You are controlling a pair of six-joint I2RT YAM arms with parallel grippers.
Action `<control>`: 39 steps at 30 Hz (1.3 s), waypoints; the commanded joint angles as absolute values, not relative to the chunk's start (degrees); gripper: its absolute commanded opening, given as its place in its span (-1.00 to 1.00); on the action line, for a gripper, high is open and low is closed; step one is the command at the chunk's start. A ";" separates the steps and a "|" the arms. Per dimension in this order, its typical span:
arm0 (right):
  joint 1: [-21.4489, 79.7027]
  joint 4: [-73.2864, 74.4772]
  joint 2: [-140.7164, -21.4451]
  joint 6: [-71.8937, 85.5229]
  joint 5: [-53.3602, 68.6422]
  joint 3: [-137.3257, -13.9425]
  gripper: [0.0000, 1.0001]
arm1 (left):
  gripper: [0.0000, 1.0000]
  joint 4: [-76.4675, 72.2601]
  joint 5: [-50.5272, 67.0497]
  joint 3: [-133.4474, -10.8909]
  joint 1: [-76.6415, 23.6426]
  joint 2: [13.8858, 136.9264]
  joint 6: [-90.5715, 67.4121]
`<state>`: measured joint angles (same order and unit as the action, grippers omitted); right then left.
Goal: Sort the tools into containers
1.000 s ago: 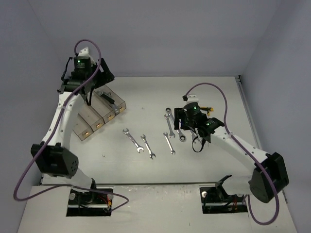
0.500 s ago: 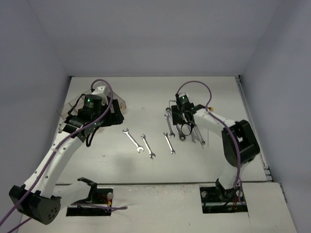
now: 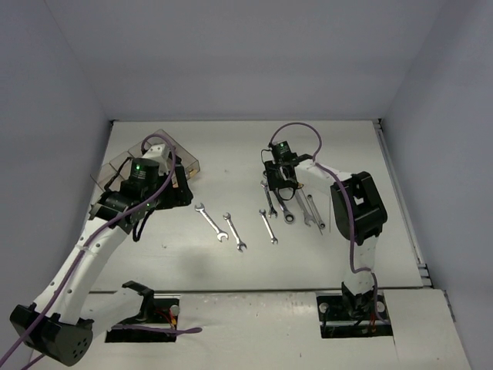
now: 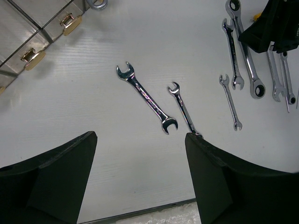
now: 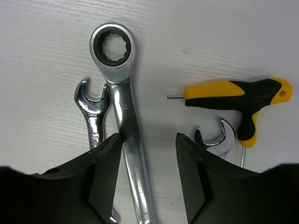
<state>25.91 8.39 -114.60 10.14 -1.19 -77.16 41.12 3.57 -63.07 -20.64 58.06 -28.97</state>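
The containers (image 3: 115, 166) are smoky clear bins in a row at the back left, partly hidden by my left arm; their brass-latched ends show in the left wrist view (image 4: 28, 32). My left gripper (image 3: 176, 193) is open and empty (image 4: 140, 136), above bare table just right of the bins. Two open-end wrenches (image 4: 146, 99) (image 4: 184, 109) lie ahead of it. My right gripper (image 3: 279, 185) is open and low (image 5: 148, 158). Its jaws straddle the shaft of a ratcheting wrench (image 5: 124, 102), the left finger (image 5: 100, 172) against it.
A small open-end wrench (image 5: 93, 112) lies left of the ratcheting wrench. A yellow-and-black T-handle hex key (image 5: 238, 98) and another wrench head (image 5: 217, 140) lie to its right. Several more wrenches (image 3: 267, 227) lie mid-table. Grey walls close off the table's sides and back.
My left gripper has come away from over the bins, back toward my base, and lower. My right arm has folded back, bringing its gripper down over the ratcheting wrench.
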 commanded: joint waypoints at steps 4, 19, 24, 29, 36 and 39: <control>25.95 11.37 -115.17 8.44 1.27 -78.81 -0.06 | 0.48 39.97 4.45 -64.46 -20.92 59.05 -28.74; 27.01 20.56 -117.81 9.94 0.92 -76.28 -0.15 | 0.48 39.68 5.44 -68.04 -22.12 64.36 -26.99; 27.63 23.44 -118.54 10.02 1.32 -77.17 -0.17 | 0.48 39.64 5.66 -69.11 -22.88 66.06 -26.52; 28.32 25.15 -118.97 9.63 1.86 -77.52 -0.18 | 0.48 39.62 5.80 -69.87 -23.11 66.85 -26.05; 28.92 25.76 -121.28 8.12 3.47 -79.52 -0.33 | 0.48 39.31 6.29 -70.09 -23.39 67.69 -25.76; 28.87 25.80 -122.56 7.91 3.43 -80.11 -0.60 | 0.48 38.68 6.33 -70.14 -23.81 68.07 -26.10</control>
<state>27.95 18.33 -117.23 8.94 1.71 -81.38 41.10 5.78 -66.98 -22.97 68.04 -26.83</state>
